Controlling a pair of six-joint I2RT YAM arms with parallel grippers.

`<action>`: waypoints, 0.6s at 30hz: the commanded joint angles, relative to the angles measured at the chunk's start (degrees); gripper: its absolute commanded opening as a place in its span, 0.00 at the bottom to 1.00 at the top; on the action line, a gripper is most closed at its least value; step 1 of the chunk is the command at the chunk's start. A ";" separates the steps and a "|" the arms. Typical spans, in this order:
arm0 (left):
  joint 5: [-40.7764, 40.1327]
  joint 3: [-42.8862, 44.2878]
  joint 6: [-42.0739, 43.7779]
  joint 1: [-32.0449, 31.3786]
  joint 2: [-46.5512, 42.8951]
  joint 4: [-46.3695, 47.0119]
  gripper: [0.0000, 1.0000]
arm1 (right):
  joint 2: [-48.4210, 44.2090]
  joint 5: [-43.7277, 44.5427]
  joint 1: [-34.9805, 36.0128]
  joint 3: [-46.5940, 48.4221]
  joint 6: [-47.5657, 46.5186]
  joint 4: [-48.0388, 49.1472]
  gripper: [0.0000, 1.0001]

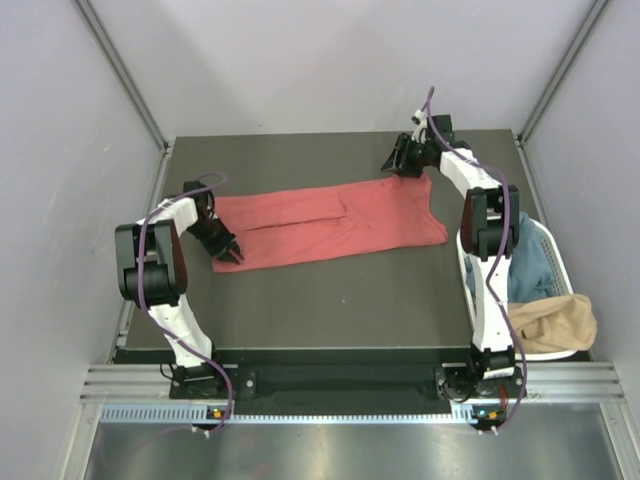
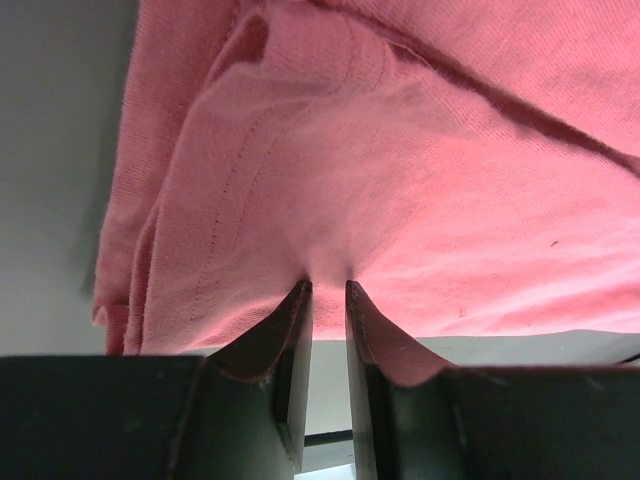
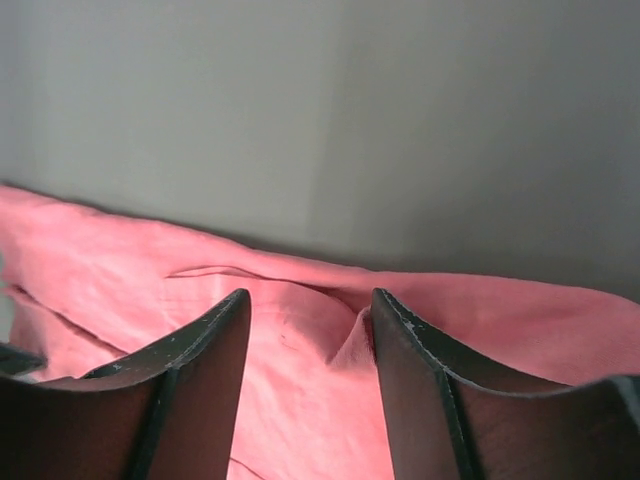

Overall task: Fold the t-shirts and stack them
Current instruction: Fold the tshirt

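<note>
One t-shirt (image 1: pixel 330 225), dark table (image 1: pixel 350 300), pale walls (image 1: pixel 300 60)

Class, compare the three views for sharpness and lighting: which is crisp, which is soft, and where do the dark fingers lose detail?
Top external: even light, sharp, coral-red t-shirt crisp. Left wrist: stitching sharp, left gripper's fingers near-black silhouettes. Right wrist: soft throughout, right gripper's fingers dark, background a grey blur.
</note>
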 commanded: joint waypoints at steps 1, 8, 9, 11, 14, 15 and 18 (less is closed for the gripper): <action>0.77 1.91 0.68 0.31 -0.42 -0.60 0.25 | -1.47 -4.13 0.53 -0.81 2.99 3.98 0.52; 1.48 3.06 0.59 0.23 0.73 -0.42 0.25 | -3.14 -10.90 0.45 -2.57 11.86 11.97 0.45; 1.48 3.14 0.50 0.22 0.82 -0.42 0.25 | -3.49 -11.35 0.27 -3.09 13.01 14.68 0.43; 1.65 3.23 0.50 0.23 0.73 -0.42 0.25 | -4.72 -11.61 -0.51 -5.02 16.26 17.07 0.36; 1.83 2.88 0.33 0.23 0.56 -0.24 0.25 | -5.78 -11.44 -1.57 -6.26 17.41 18.32 0.26; 1.83 2.79 0.33 0.22 0.47 -0.16 0.25 | -5.87 -11.44 -1.75 -6.09 17.07 17.53 0.24; 1.65 1.83 0.33 0.31 0.03 0.11 0.25 | -6.48 -9.77 -2.72 -6.00 13.56 13.31 0.23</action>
